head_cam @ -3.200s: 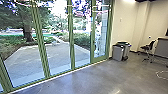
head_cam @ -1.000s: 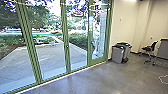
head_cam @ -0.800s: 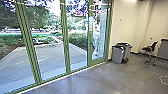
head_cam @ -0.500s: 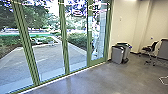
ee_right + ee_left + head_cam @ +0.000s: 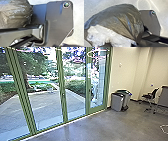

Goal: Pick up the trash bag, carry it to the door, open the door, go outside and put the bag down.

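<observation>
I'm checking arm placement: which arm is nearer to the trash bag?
Left, it seems: the trash bag looms large before the left wrist camera, while the right wrist camera sees part of it past the jointed bar, apparently farther off.

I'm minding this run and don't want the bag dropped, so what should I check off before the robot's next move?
1. Trash bag with the robot: ok, it shows large in both wrist views.
2. Secure hold on it: cannot tell, the grasp is not clearly visible.
3. Green-framed glass panels open for going out: not ok, they look closed.
4. Gray bins out of the panels' way: ok, they stand to the right, by the wall.
5. Pavement outside to receive it: ok, seen through the glass.
6. Nobody behind the right-hand panel: cannot tell, a pale shape there is unclear.
</observation>
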Tool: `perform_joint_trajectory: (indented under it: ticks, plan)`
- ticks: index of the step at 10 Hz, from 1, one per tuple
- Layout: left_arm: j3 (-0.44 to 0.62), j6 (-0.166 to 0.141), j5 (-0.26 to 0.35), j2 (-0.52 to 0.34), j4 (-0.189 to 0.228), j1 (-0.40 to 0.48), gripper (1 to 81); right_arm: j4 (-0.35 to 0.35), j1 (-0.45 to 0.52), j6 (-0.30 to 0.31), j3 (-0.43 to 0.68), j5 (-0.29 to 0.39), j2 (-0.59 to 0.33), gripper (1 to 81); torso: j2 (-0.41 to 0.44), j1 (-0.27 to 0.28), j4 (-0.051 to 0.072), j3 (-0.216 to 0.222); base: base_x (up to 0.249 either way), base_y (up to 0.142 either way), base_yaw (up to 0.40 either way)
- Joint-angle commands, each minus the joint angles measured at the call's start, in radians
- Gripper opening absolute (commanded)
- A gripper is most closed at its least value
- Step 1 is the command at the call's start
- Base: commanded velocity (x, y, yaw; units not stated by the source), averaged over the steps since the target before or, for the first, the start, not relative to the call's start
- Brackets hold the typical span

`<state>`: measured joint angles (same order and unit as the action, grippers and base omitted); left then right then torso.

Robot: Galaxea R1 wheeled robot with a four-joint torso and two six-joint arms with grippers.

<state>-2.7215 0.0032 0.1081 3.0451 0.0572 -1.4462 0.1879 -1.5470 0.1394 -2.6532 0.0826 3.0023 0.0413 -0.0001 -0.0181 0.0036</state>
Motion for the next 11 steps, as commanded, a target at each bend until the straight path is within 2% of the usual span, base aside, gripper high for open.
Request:
perform_joint_trajectory:
  ticks: [1,11]
  plan:
    - [0.002,0.004,0.055,0.003,0.009,0.069,1.0,0.005,0.057,-0.001,0.003,0.056,0.0,81.1,0.0,0.0,0.0,0.0,0.126,-0.103,0.0]
    - [0.002,0.004,0.053,0.003,0.009,0.068,1.0,0.008,0.055,-0.001,0.003,0.057,0.003,81.1,0.0,0.0,0.0,0.0,0.131,-0.091,0.0]
